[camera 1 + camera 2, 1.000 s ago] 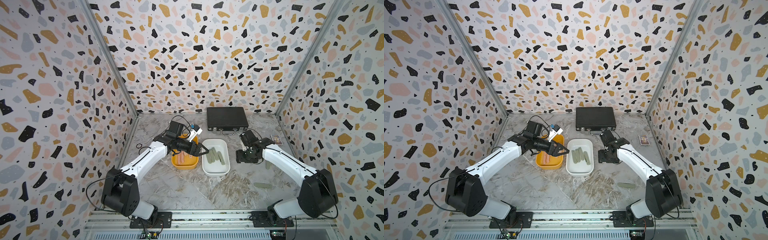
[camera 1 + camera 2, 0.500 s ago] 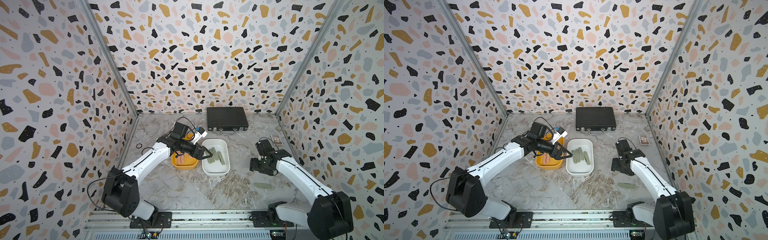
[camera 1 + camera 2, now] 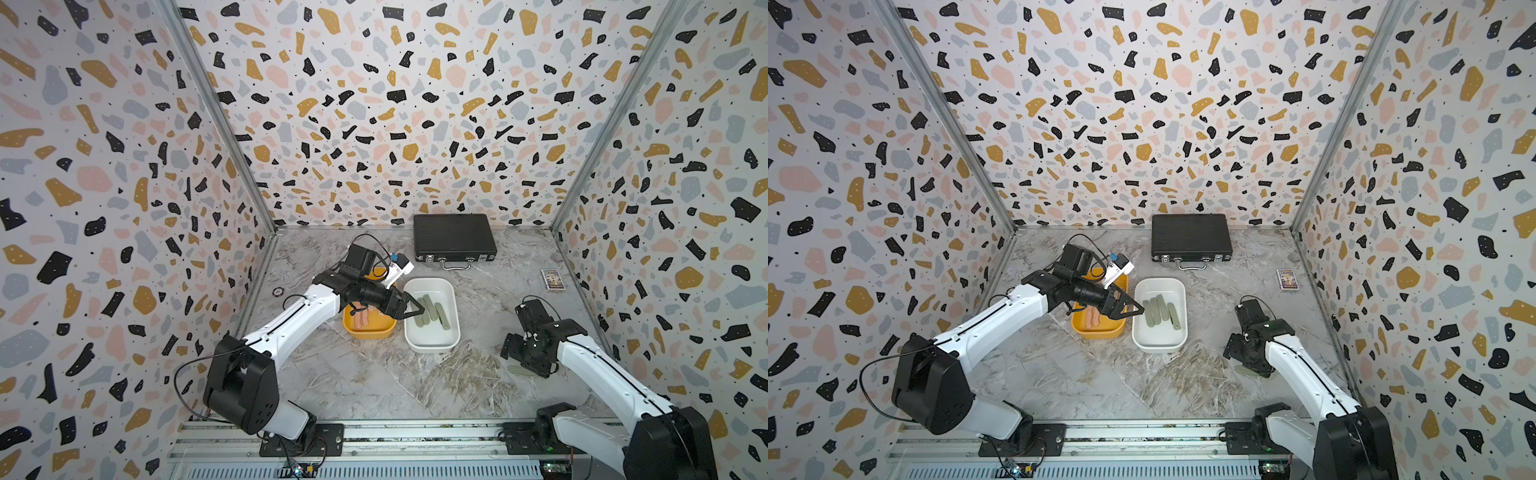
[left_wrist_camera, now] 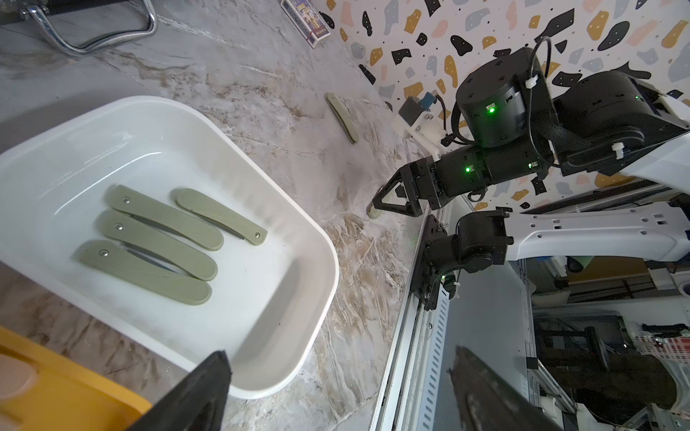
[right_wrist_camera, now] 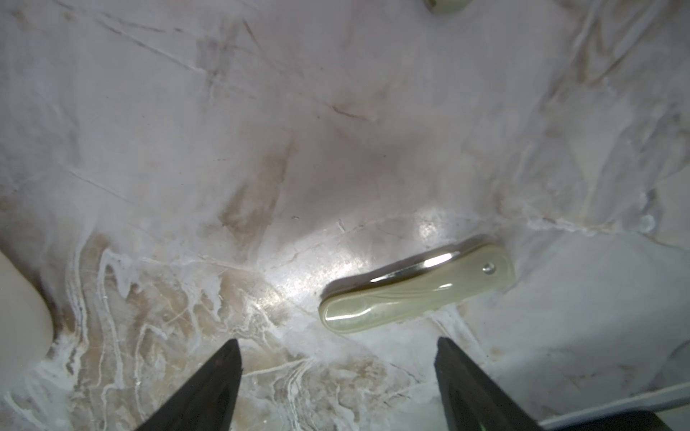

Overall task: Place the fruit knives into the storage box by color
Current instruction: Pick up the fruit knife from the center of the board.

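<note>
As the right pincer [image 5: 338, 341] gapes (empty), a green knife [image 5: 416, 289] lies just ahead.

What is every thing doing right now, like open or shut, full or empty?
White tub, holding four green knives.
Yellow tub, holding pink knives.
Left hand, open, empty, over the tubs.
Loose green knife, folded, flat on the table.
Right hand, open, empty, just above that knife.
Black briefcase, shut.

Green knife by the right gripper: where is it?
The green knife lies front right in a top view, under the open right gripper, right of the white tub.
</note>
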`<state>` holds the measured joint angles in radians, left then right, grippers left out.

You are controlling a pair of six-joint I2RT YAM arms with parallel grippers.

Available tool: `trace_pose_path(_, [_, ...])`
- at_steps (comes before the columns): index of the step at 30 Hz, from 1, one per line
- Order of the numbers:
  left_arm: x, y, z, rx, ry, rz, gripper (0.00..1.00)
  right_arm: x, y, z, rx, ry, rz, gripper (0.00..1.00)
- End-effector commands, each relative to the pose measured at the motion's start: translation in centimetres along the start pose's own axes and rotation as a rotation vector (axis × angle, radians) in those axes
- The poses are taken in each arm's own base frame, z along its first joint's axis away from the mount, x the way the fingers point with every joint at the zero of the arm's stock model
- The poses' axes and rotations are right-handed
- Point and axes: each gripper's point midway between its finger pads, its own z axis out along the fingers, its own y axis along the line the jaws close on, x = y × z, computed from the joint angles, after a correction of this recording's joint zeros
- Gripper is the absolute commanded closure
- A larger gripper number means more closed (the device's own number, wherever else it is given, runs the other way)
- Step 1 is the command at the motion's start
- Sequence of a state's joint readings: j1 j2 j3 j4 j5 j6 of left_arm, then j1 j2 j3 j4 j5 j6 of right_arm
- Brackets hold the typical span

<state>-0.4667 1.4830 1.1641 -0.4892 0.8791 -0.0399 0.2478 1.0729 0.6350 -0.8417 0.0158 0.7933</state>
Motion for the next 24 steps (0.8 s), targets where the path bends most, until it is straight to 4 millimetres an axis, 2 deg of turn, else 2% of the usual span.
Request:
trace_pose_path(1, [-1.3,-0.8,-0.5,0.006,-0.025,0.053,0.07,0.9,-0.4,0.1,-0.011,0.019,0.089,0.15])
trace_pose_path(6, [-1.4,-1.0,-0.6,0.006,-0.028,0.059,0.07,1.8,-0.8,1.1,-0.004,0.050,0.138,0.14])
trace_pose_path(13, [-1.4,-1.1,-0.7,0.008,-0.028,0.060,0.07,0.7,-0.7,1.6,0.006,0.030,0.148,0.13])
trace_pose_path(24, [-1.3,-1.0,-0.7,0.003,-0.024,0.062,0.07,0.3,-0.9,3.4,0.002,0.054,0.187,0.13])
